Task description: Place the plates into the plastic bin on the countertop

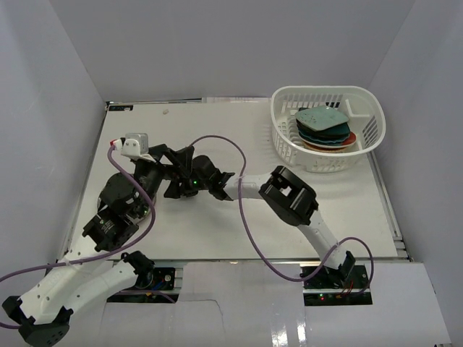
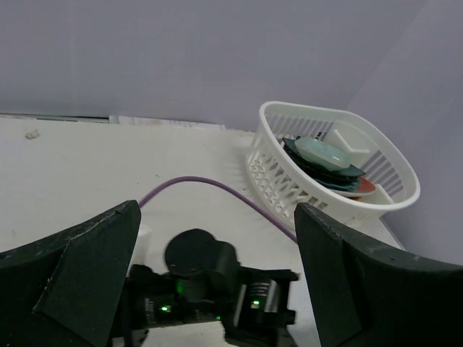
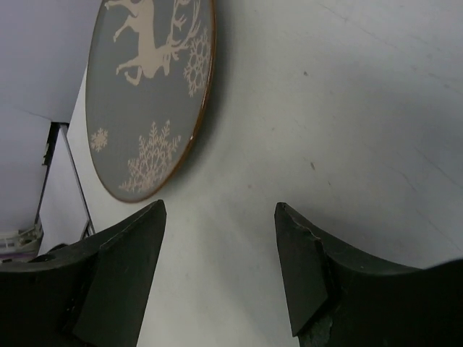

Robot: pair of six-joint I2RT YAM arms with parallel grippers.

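Observation:
The plastic bin point(image 1: 362, 97) stands at the far right of the countertop point(image 1: 239, 224). It holds a stack of plates with the mint plate point(image 1: 322, 116) on top, teal ones under it and a red rim point(image 1: 349, 139) at the bottom. The bin point(image 2: 289, 188) and stack point(image 2: 318, 150) also show in the left wrist view. The dark grey round plate point(image 3: 145, 87), with a reindeer and snowflakes, lies flat on the table. My right gripper point(image 3: 218, 210) is open and empty just short of its edge. My left gripper point(image 2: 217, 210) is open and empty, hovering above the right arm's wrist point(image 2: 210, 282).
Both grippers meet at the left middle of the table, the left point(image 1: 177, 155) over the right point(image 1: 170, 186). A purple cable point(image 1: 231, 144) loops across the table between them and the bin. Grey walls close in the table on three sides.

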